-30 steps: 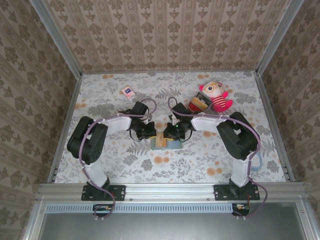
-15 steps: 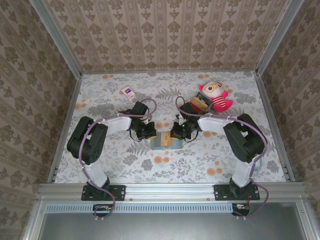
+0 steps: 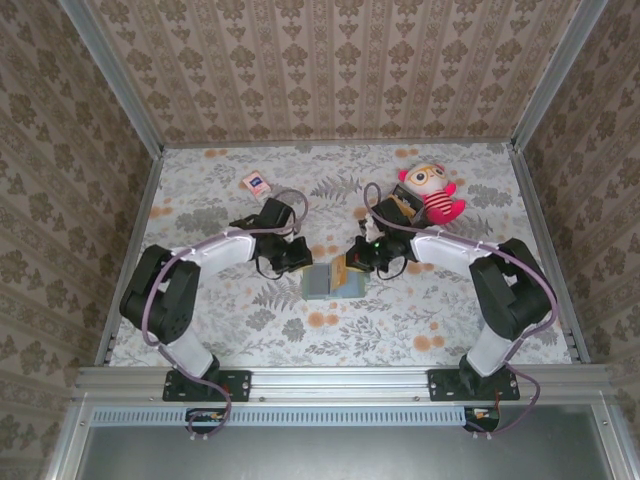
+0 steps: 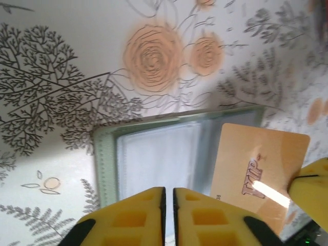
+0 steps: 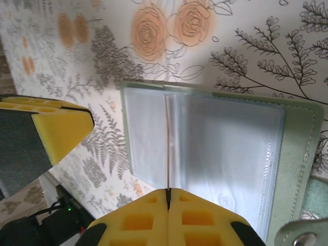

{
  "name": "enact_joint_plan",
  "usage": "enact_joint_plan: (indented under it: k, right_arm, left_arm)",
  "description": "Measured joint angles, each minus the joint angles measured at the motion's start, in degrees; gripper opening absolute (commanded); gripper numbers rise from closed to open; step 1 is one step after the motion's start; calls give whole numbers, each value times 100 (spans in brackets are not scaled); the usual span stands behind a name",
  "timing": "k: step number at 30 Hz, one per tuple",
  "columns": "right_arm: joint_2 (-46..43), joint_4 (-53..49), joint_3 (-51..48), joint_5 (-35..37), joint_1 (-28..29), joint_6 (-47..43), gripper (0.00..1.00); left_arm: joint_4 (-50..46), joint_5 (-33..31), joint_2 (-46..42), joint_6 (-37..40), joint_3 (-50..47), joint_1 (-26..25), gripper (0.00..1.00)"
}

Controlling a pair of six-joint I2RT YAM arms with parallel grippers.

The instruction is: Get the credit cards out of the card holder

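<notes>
- the holder [image 3: 320,283] lies opened flat on the flowered table [image 3: 440,320], midway between the two arms, so that its pockets face up and both grippers can reach them.
- the right gripper [image 5: 167,190] is clamped on one edge of an orange card [image 4: 256,174]. a pinch on the thin edge looks like the only way to draw so flat a thing from a sleeve.
- the card is held on edge over the holder's right half, tilted up from the table. i cannot tell whether its lower edge has cleared the pocket.
- the left gripper [image 4: 169,192] hangs just above the holder's left half, pads all but together with only a thin slit between and nothing in it. i take it to be getting ready to take hold of the card.
- the holder is grey-green with a stitched border and a snap tab at one corner. inside are clear plastic sleeves, shiny with glare, meeting at a fold down the middle.
- the card is stiff, yellow-orange, round-cornered, with reddish "vip" lettering and a bright streak of light across it.
</notes>
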Motion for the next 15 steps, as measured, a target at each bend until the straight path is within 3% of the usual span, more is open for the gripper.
enact_joint_plan:
  k: [7, 10, 15]
  right_arm:
    - [-319, 273, -149, -658, -232, -50, 0]
    - [-426, 570, -256, -1045, -308, 42, 0]
    - [-507, 1276, -341, -1720, -393, 396, 0]
  left_arm:
    - [905, 608, -284, -520, -422, 52, 76]
    - [1416, 1021, -291, -807, -686, 116, 83]
    - [2107, 1602, -334, -1287, -780, 160, 84]
